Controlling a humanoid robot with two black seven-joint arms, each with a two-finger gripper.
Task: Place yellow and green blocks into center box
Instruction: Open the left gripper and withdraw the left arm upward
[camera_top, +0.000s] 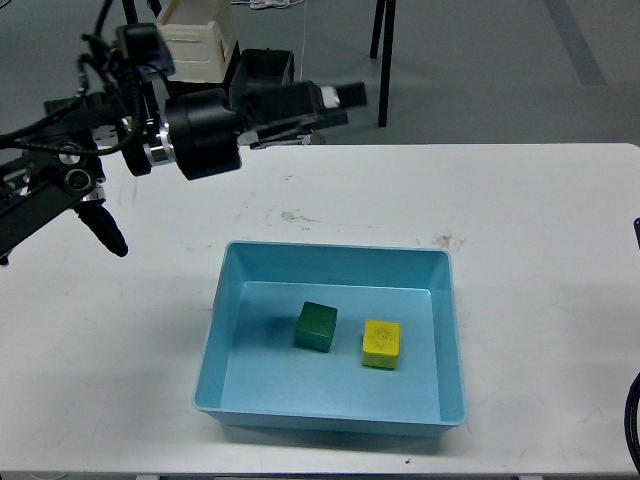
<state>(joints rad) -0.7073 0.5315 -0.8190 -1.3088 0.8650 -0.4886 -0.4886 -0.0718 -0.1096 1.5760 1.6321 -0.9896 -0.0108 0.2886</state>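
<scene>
The green block (316, 327) lies inside the light blue box (228, 270), left of its middle. The yellow block (381, 343) lies just to its right, a small gap between them. My left arm is raised high over the back left of the table. Its gripper (338, 97) points right above the table's far edge, well clear of the box and holding nothing that I can see. It is blurred and dark, so I cannot tell its fingers apart. My right gripper is out of view.
The white table (540, 220) surrounds the box. Beyond its far edge stand a cream bin (196, 40), dark crates (262, 82) and black table legs (385, 60) on the floor. A dark sliver of my right arm (634, 410) shows at the right edge.
</scene>
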